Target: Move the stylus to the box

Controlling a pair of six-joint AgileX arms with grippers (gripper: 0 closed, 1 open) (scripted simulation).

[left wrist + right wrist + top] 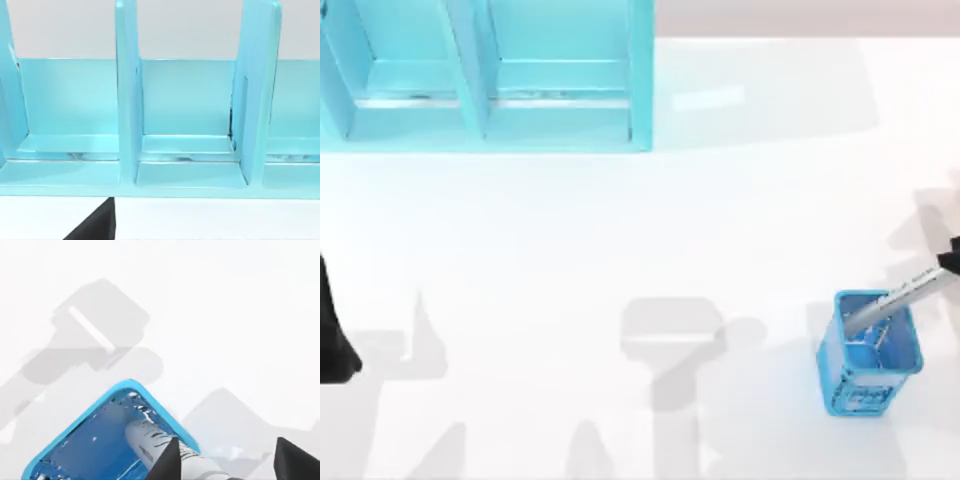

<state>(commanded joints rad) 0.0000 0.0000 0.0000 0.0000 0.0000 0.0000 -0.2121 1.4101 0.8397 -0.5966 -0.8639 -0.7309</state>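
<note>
A white table [620, 230] carries a light-blue compartmented box [485, 75] at its far left. Near the right edge stands a blue mesh cup [868, 352] — the stylus [900, 297] leans out of it, tilted rightward. The right gripper [227, 460] has its fingers spread either side of the barrel. The left arm [332, 330] sits parked at the left edge — I cannot tell its fingers' state.

Small dark print runs along the silver-grey barrel of the stylus [150, 442], too fine to read. No other text, label, number or sign legible.
</note>
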